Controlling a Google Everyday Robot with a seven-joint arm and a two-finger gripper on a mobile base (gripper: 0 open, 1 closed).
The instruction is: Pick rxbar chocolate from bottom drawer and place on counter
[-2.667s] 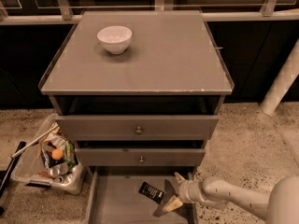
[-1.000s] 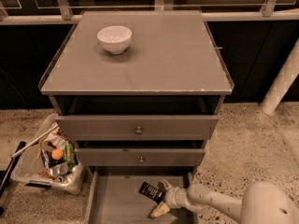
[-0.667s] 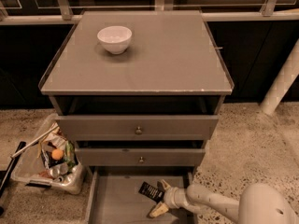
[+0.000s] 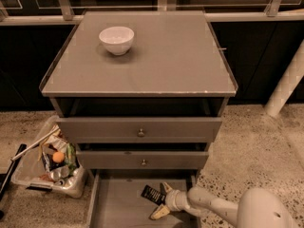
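The rxbar chocolate, a small black wrapper with white lettering, lies flat on the floor of the open bottom drawer, right of its middle. My gripper reaches into the drawer from the right, low over the floor. It is open, with one fingertip at the bar's far right end and the other in front of it. The bar rests on the floor, not lifted. The counter is the grey top of the cabinet, above.
A white bowl stands on the counter's back left. Two upper drawers with knobs overhang the bottom drawer. A clear bin of rubbish sits on the floor to the left. A white post stands at right. My arm crosses the drawer's right wall.
Over the earlier frames my gripper moved left into the drawer, up to the bar's right end. In the last second it has hardly moved. The bar stays in place.
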